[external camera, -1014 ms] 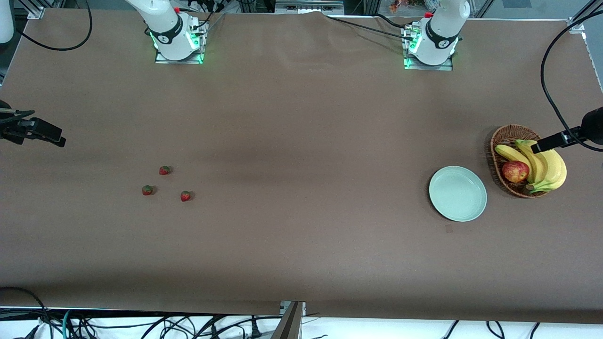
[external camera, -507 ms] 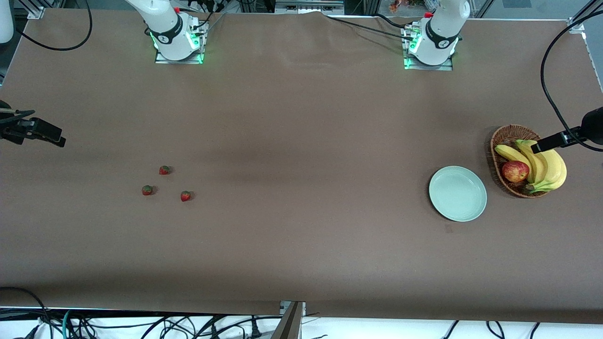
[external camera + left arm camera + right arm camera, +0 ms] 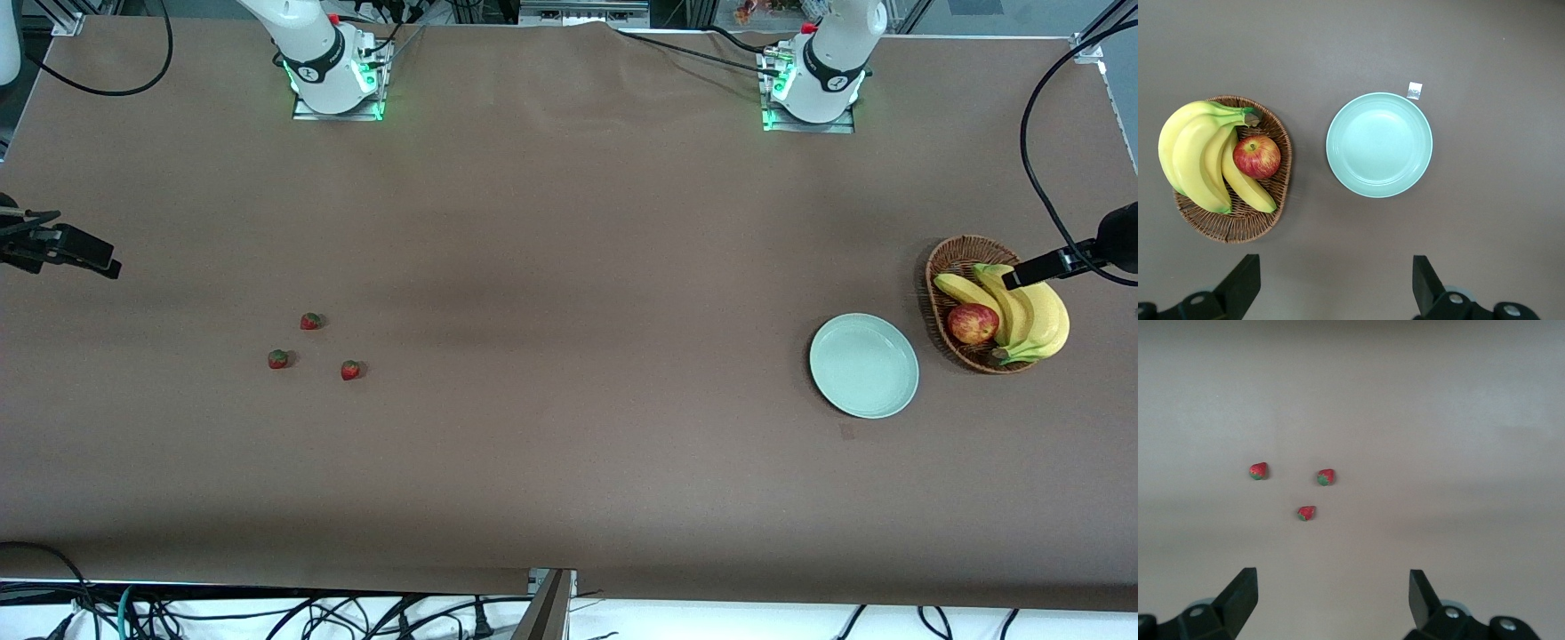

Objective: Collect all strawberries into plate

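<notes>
Mint-green plate (image 3: 863,364) has nothing in it so far, so this job hasn't really kicked off. It sits on the brown counter (image 3: 569,293) toward the left arm's end, just beside the wicker basket (image 3: 953,260) that holds the bananas (image 3: 1036,313) and one red-yellow apple (image 3: 972,323).

All three strawberries (image 3: 310,321) (image 3: 278,359) (image 3: 351,370) are well apart from the plate, way down toward the right arm's end of the counter. They lie in a loose triangle, each apart from the others, none touching. Compared with the plate, one lies a bit farther from the front camera and the other two sit at about the same depth as it.

Left gripper (image 3: 1331,287) hangs over the counter next to the plate and basket, jaws spread wide with nothing between them. Right gripper (image 3: 1331,603) hangs over the counter next to the strawberries, jaws also spread wide and holding nothing. In its wrist view the berries (image 3: 1259,471) (image 3: 1327,477) (image 3: 1307,513) show ahead of the jaws, not between them.

So the score as I read it: zero berries collected, three to go. Everything is left to do: each berry needs a grab, a trip the length of the counter to the plate, and a drop. My guess is the right arm goes first since the fruit is on its end.
</notes>
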Robot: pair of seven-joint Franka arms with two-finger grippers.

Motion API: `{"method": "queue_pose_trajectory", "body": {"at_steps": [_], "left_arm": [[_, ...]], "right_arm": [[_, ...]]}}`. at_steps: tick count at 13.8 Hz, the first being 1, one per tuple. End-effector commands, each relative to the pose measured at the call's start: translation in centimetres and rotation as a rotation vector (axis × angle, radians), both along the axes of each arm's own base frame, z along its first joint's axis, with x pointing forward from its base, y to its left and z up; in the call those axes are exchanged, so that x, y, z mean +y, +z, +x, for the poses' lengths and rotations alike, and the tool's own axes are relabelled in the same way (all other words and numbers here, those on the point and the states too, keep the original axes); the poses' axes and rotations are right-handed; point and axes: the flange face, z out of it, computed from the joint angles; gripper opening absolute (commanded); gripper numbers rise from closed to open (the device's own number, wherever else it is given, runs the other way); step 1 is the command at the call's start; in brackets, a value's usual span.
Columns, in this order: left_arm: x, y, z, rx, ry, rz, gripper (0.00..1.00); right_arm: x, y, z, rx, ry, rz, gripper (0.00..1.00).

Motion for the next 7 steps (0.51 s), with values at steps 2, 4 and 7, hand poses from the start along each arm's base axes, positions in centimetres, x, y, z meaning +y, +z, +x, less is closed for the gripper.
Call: {"method": "queue_pose_trajectory", "body": {"at_steps": [2,4,7], "left_arm": [[-0.1,0.2,0.0,0.009,0.001,0.019,1.0],[-0.1,0.2,0.1,0.007,0.003,0.02,1.0],[-0.1,0.2,0.1,0.006,0.003,0.02,1.0]], "right_arm": [[0.4,-2.7,1.8,0.015,0.002,0.05,1.0],[1.2,-6.3,3.6,0.034,0.015,0.046,1.0],[4.1,-12.6,6.3,0.035,0.065,0.035,1.0]]}}
